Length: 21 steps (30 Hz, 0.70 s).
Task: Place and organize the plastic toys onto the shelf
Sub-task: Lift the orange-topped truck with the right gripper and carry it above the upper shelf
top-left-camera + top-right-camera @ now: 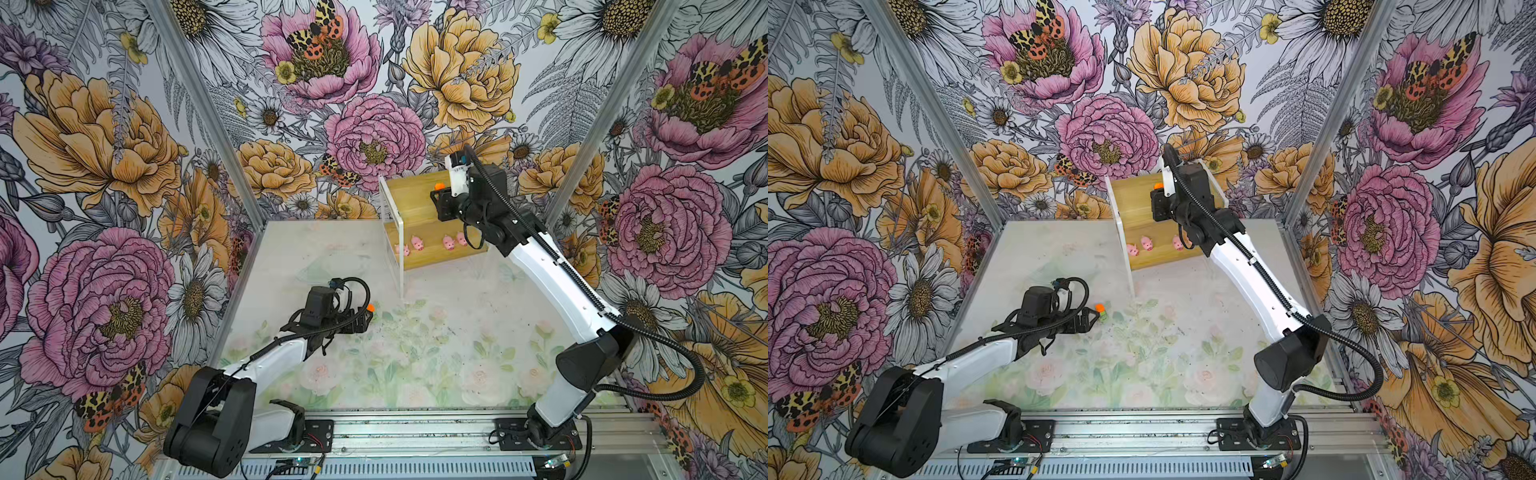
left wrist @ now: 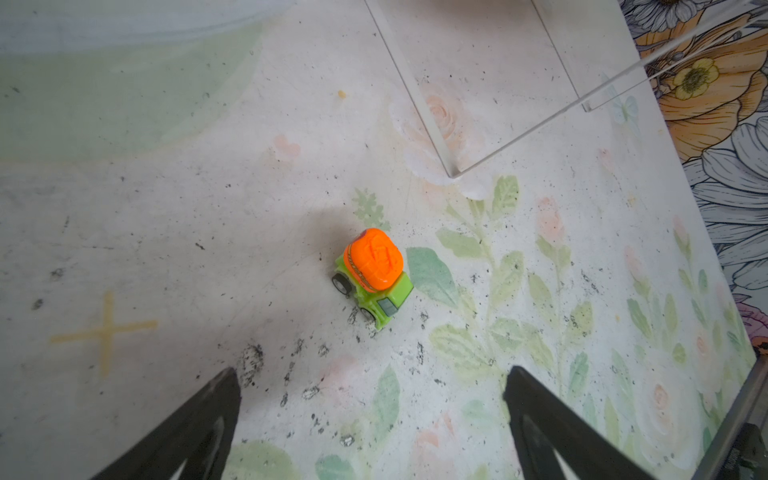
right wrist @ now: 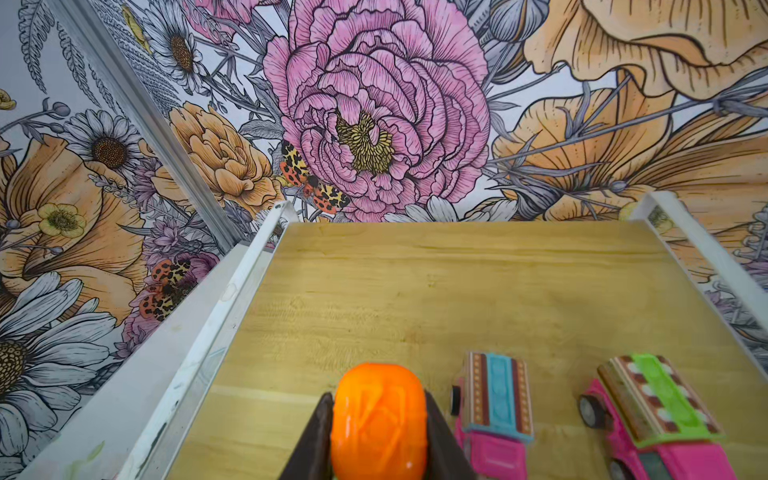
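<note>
Four pink pigs [image 1: 417, 242] stand in a row on the lower board of the stepped wooden shelf [image 1: 409, 195] at the back of the table [image 1: 436, 340], as both top views show. Above them, the right gripper [image 3: 379, 399] is clamped on an orange-topped truck [image 3: 379, 432] at the near edge of the upper board. Just beside it are a pink truck with a blue-striped top [image 3: 494, 399] and a pink truck with a green-striped top [image 3: 660, 399]. Whether the held truck touches the wood cannot be told. Well apart, over the floral table, the left gripper [image 2: 372, 374] hangs with jaws spread wide, holding nothing. It is short of a green truck with an orange top [image 2: 372, 276], which stands on its wheels near the shelf's clear frame [image 2: 498, 149].
</note>
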Each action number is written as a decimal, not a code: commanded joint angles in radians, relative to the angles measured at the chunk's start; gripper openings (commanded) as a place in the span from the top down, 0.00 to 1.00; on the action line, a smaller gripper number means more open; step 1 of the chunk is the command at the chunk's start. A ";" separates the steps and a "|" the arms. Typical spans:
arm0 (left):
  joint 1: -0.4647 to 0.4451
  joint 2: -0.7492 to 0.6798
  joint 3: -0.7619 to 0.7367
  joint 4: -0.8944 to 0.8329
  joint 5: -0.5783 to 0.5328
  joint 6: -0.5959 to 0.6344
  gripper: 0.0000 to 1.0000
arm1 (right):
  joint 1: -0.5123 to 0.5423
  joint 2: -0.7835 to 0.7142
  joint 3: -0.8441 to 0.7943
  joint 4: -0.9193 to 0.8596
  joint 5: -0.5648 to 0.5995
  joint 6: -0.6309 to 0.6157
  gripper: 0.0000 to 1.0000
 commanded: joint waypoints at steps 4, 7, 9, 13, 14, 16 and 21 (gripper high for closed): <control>0.009 -0.005 -0.010 0.015 -0.001 -0.014 0.01 | 0.013 0.043 0.049 -0.006 0.001 0.013 0.78; 0.009 -0.004 -0.008 0.015 -0.002 -0.014 0.01 | 0.014 0.060 0.058 -0.006 -0.007 0.009 0.78; 0.009 -0.002 -0.006 0.014 -0.002 -0.015 0.01 | 0.016 0.069 0.064 -0.004 -0.013 0.006 0.78; 0.009 -0.002 -0.007 0.014 -0.004 -0.015 0.01 | 0.018 0.084 0.076 -0.006 -0.013 -0.010 0.78; 0.009 -0.001 -0.007 0.014 -0.005 -0.015 0.01 | 0.017 0.087 0.078 -0.006 -0.017 -0.013 0.78; 0.009 0.001 -0.006 0.014 -0.006 -0.016 0.01 | 0.017 0.093 0.080 -0.005 -0.026 -0.021 0.78; 0.009 0.009 -0.004 0.014 -0.003 -0.015 0.01 | 0.017 0.104 0.079 -0.006 -0.020 -0.028 0.77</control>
